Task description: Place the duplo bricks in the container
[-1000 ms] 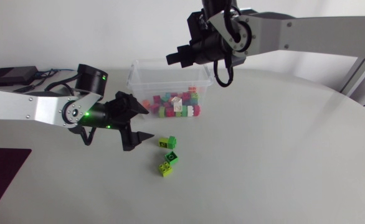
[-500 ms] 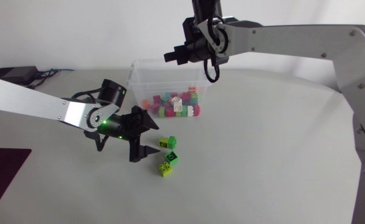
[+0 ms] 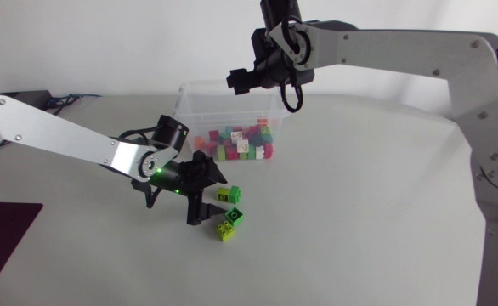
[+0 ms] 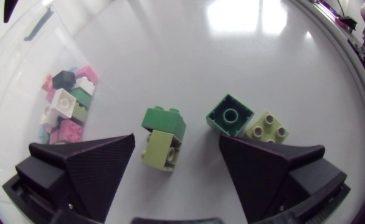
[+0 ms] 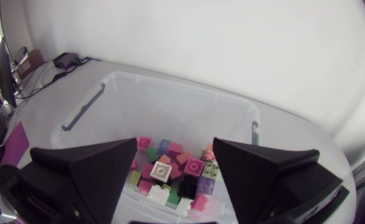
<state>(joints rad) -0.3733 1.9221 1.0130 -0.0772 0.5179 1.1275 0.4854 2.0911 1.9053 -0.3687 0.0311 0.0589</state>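
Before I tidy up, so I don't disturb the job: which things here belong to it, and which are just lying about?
Job: loose green duplo bricks; clear container of coloured bricks; left tool; right tool.
Lying about: black box with cables; dark mat.

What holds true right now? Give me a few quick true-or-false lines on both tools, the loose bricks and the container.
1. The left tool is open, with a green-on-lime stacked brick between its fingers, not gripped. True.
2. The right tool holds a brick over the container. False: it is open and empty above it.
3. Every brick is inside the container. False: besides the stack, a dark green brick and a lime brick lie on the table.
4. The container holds many mixed-colour bricks. True.
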